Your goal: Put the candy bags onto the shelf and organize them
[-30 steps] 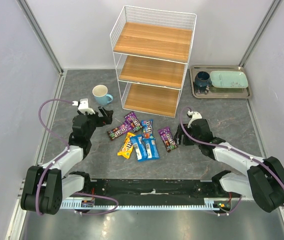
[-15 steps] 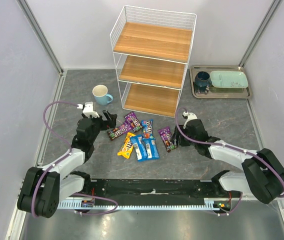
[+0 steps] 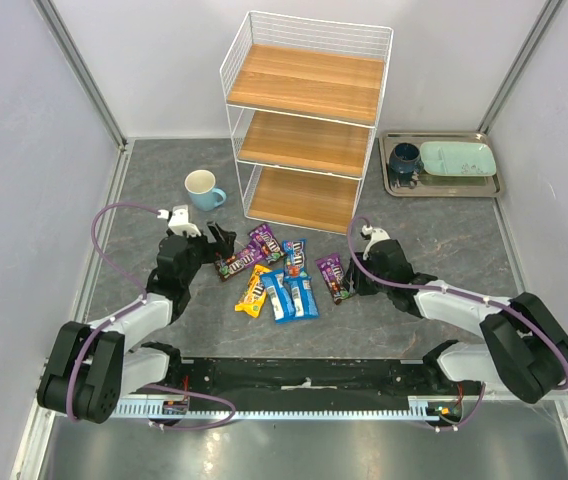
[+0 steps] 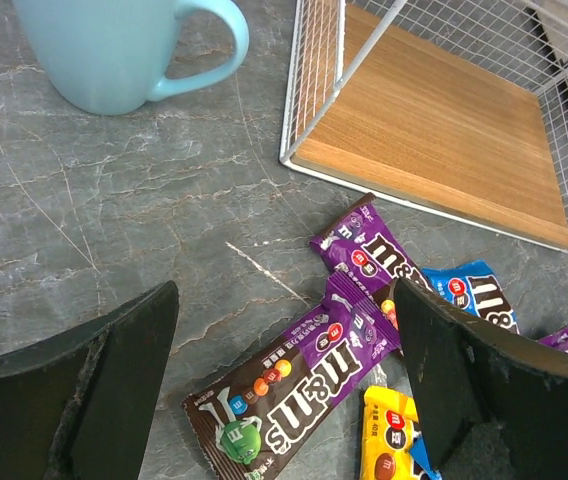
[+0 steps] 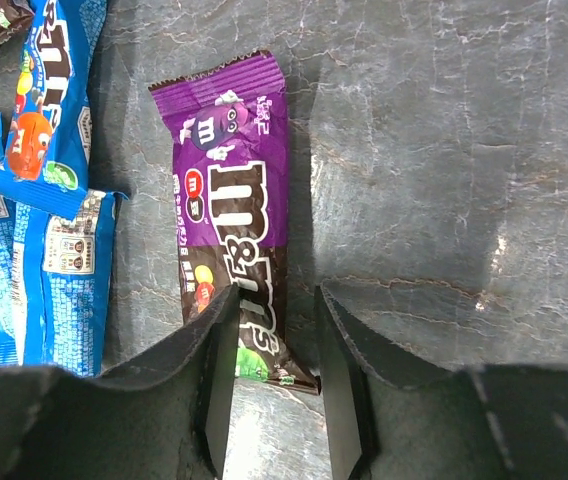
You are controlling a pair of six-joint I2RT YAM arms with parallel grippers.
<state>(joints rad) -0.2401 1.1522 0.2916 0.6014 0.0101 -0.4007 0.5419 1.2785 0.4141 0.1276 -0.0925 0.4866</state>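
Note:
The candy bags lie in a loose cluster on the table [image 3: 279, 275] in front of the white wire shelf [image 3: 304, 110], whose three boards hold nothing. My left gripper [image 3: 221, 245] is open wide some way above a dark brown and purple bag [image 4: 314, 385], which lies flat beyond its fingers [image 4: 114, 380]. Another purple bag [image 4: 369, 250], a blue one [image 4: 479, 290] and the yellow one [image 4: 394, 435] lie beside it. My right gripper [image 3: 350, 278] is low over the near end of a separate purple bag [image 5: 234, 220]. Its jaws stand narrowly apart astride that end.
A light blue mug [image 3: 202, 188] stands left of the shelf, also in the left wrist view [image 4: 114, 50]. A metal tray [image 3: 442, 185] at the back right holds a dark cup [image 3: 404, 160] and a green plate [image 3: 457, 157]. Blue bags [image 5: 49, 110] lie left of the right gripper.
My left gripper has moved right, towards the brown-purple bag. My right gripper has moved left and down onto the end of the separate purple bag.

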